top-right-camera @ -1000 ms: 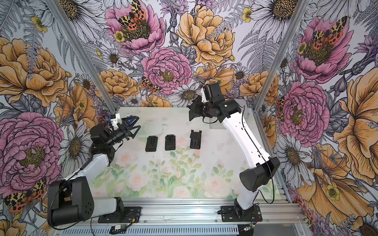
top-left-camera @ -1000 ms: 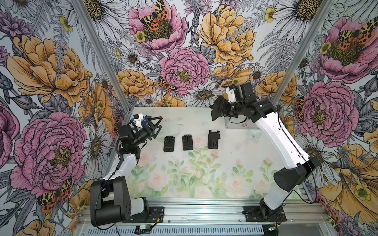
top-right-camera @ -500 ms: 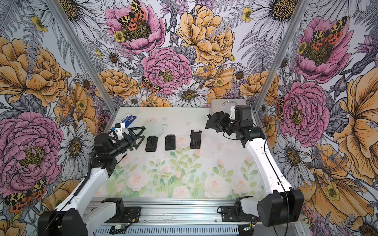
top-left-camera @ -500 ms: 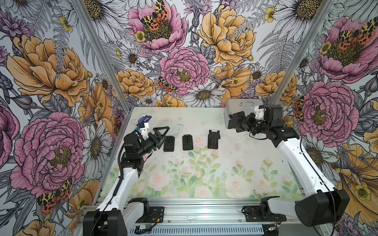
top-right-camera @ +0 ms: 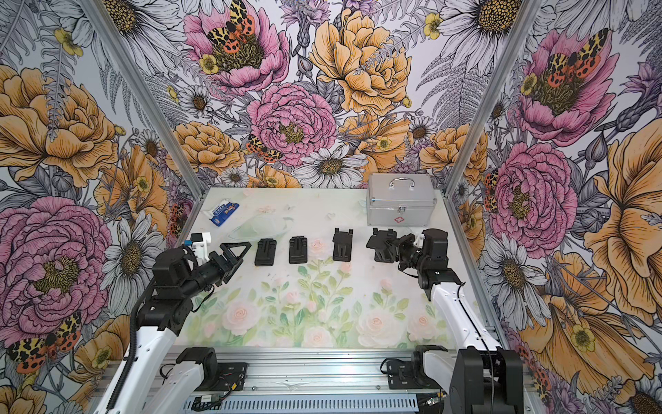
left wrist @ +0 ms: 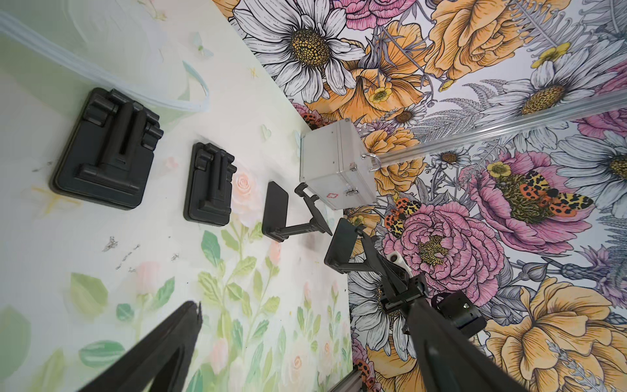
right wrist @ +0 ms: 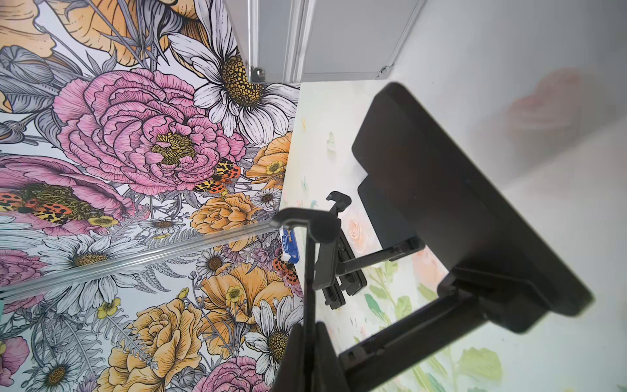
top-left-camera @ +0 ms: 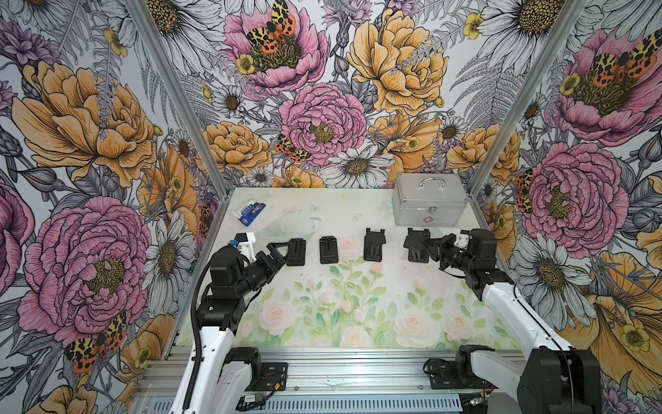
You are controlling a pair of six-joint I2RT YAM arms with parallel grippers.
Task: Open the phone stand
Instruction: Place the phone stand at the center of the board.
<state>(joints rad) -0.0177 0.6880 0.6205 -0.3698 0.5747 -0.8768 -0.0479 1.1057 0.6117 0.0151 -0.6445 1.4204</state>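
Note:
Several black phone stands lie in a row across the table. The two on the left are folded flat. The third is unfolded, with its cradle raised. At the right end is a fourth, unfolded phone stand. My right gripper is shut on the thin edge of its cradle plate. My left gripper is open and holds nothing. It is well above the table, just left of the leftmost folded stand.
A silver metal case stands at the back right, close behind the held stand. A blue packet and a clear plastic piece lie at the back left. Flowered walls close in three sides.
My right arm has swung from the back centre down to the right end of the row, where it now holds a fourth stand in the air. My left gripper has come forward and down towards the leftmost stand.

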